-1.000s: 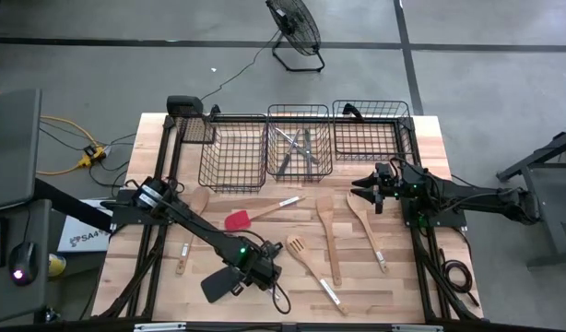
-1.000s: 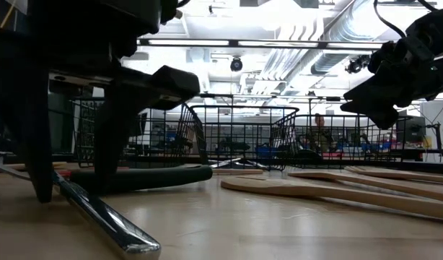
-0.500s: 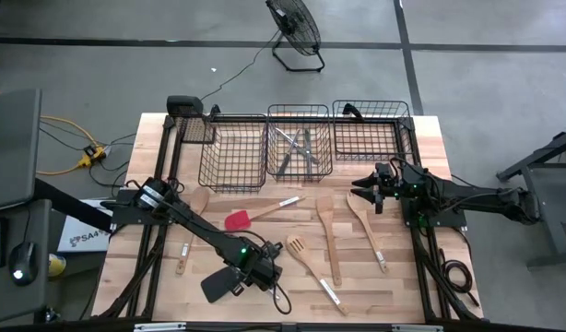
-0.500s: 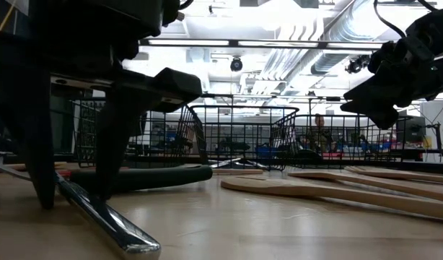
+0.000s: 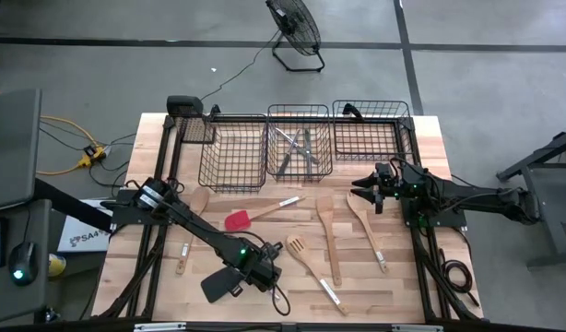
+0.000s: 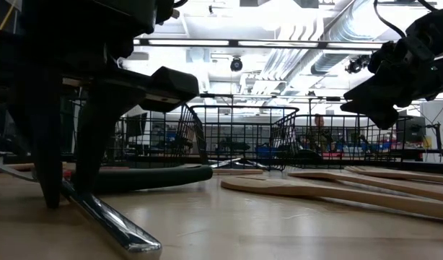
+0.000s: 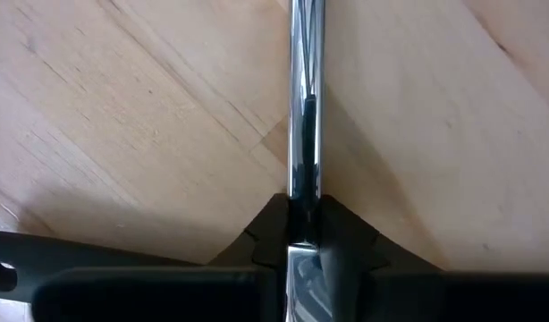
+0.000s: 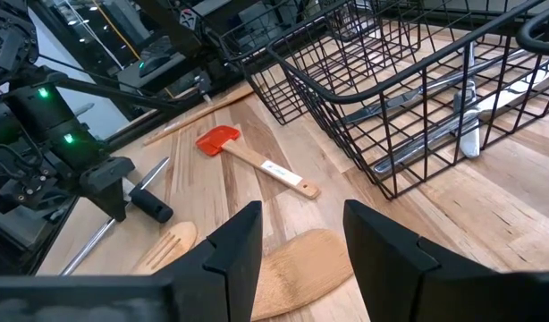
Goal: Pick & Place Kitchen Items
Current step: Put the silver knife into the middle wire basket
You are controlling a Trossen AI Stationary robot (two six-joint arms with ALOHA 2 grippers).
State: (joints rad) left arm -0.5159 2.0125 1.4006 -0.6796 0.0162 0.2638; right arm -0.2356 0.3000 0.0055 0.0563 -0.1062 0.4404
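Observation:
My left gripper stands near the table's front edge, pointing down, shut on a silver utensil beside the black turner. The turner has a black head and a black handle. My right gripper hovers open above the table's right side with nothing between its fingers. A red-headed spatula, a slotted wooden turner and wooden spoons lie flat on the table. Silver cutlery lies in the middle wire basket. My left gripper pinches the silver utensil between its two fingers, close to the turner's black handle. The fingers come from above, pointing steeply down, and lie across the utensil. The turner lies on the table.
Three black wire baskets stand in a row along the far edge. Another wooden spoon lies at the left, and one more at the right under my right arm. Bare wood shows at the near right corner.
My left gripper has shut: its two fingers have closed in from either side onto the silver utensil. The arm has kept its place, and the turner still lies on the table.

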